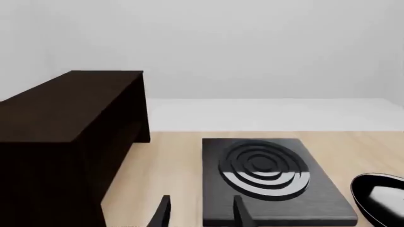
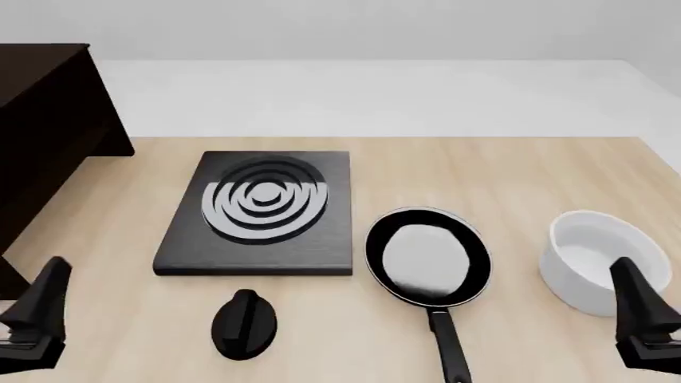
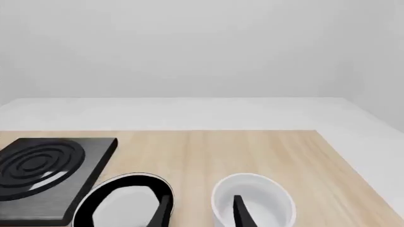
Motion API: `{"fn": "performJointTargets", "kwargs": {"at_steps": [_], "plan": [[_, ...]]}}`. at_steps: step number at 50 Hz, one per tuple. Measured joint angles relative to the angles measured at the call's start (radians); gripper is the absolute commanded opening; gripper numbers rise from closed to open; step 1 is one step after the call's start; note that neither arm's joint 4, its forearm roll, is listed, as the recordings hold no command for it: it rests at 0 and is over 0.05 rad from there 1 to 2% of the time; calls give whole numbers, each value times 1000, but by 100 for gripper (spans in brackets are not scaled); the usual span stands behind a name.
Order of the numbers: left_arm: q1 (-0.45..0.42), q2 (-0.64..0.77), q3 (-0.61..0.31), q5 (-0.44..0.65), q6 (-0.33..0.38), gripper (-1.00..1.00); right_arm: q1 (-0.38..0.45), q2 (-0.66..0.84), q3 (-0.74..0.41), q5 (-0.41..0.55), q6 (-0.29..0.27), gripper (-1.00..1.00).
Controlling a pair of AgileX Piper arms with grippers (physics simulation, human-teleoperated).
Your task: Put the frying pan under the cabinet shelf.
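From the front camera we see the cabinet shelf, a dark brown box, at the table's far left edge, roughly ten o'clock from the scene's centre. Our left gripper hangs at eight o'clock, near the front edge and just in front of the cabinet, with nothing in it; in the left wrist view its fingers stand apart with bare wood and the black slab's left edge between them. To its right, at seven o'clock, lies a small black knob-like piece, and beyond that, at about nine o'clock, the flat black slab with grey rings. The frying pan sits upright on the table at about five o'clock, just right of the slab and well apart from the cabinet, its pale inside up and its long black handle pointing to six o'clock, toward the near edge. A white bowl stands near the pan at four o'clock. Our right gripper hovers just in front of the bowl at the far right, its fingers likewise spread in the right wrist view and holding nothing.
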Motion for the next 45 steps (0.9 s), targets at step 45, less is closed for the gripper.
{"fn": "performJointTargets", "kwargs": {"at_steps": [45], "plan": [[-431,904,-539,48,-108,100,4,-5,-5,12,4,100]]}}
